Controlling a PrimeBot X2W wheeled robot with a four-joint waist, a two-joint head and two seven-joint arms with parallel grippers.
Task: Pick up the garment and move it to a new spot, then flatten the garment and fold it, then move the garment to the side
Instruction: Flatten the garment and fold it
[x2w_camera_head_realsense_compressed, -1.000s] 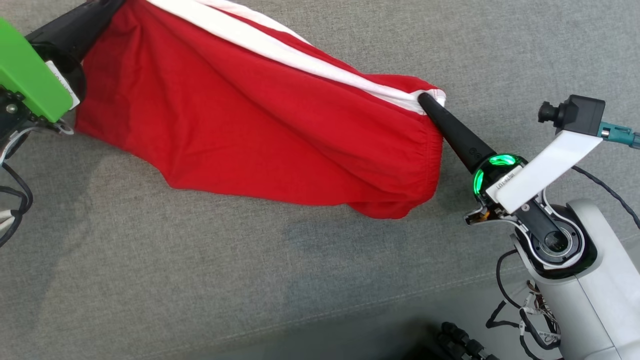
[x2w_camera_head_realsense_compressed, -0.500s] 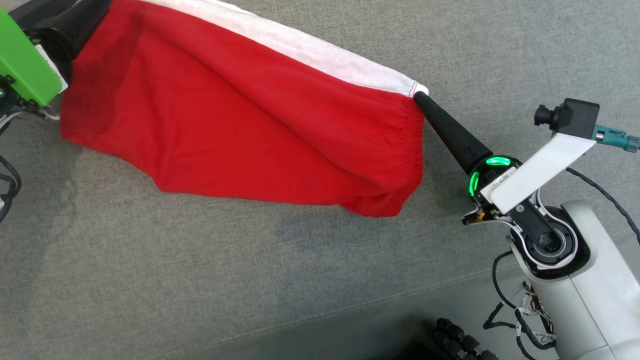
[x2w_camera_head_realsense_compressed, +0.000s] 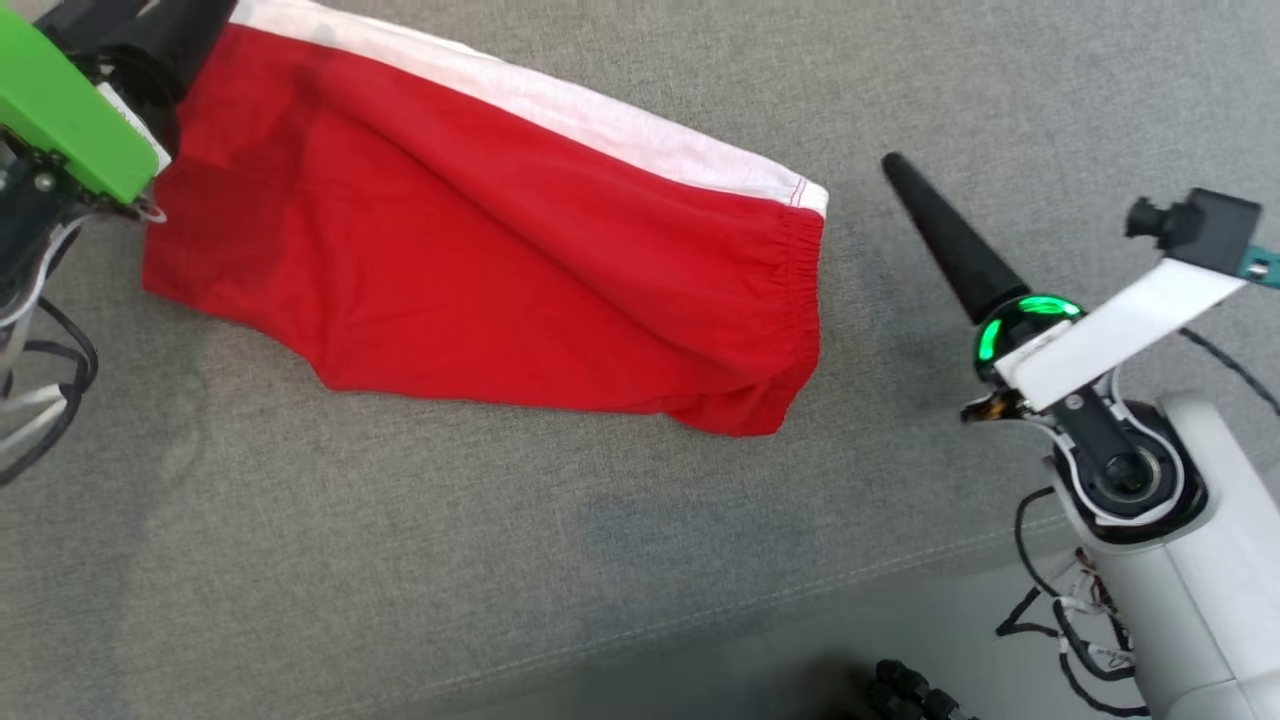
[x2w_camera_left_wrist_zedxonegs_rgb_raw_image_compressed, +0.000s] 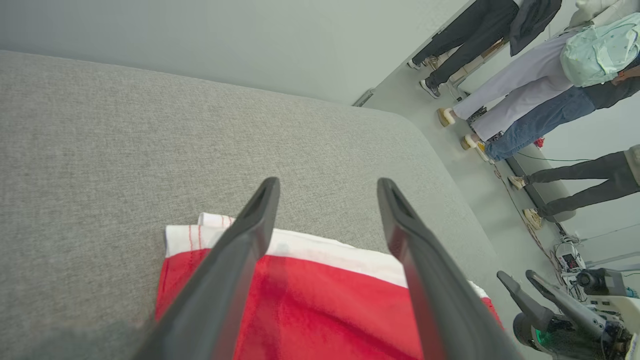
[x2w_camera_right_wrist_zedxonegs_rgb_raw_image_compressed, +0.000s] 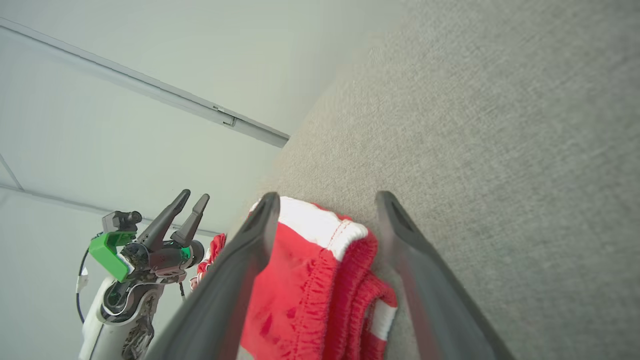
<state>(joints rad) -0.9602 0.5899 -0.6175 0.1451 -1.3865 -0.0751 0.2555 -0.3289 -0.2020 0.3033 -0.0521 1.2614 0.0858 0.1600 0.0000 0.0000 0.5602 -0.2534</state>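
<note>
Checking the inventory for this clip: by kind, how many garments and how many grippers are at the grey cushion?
Garment: 1
Grippers: 2, the left gripper and the right gripper, both open
Total: 3

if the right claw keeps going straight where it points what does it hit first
Probably the grey woven cushion: the open right claw points just past the white-banded corner of the red fabric garment, with bare upholstery ahead. Depth is unclear; it might skim above.
</note>
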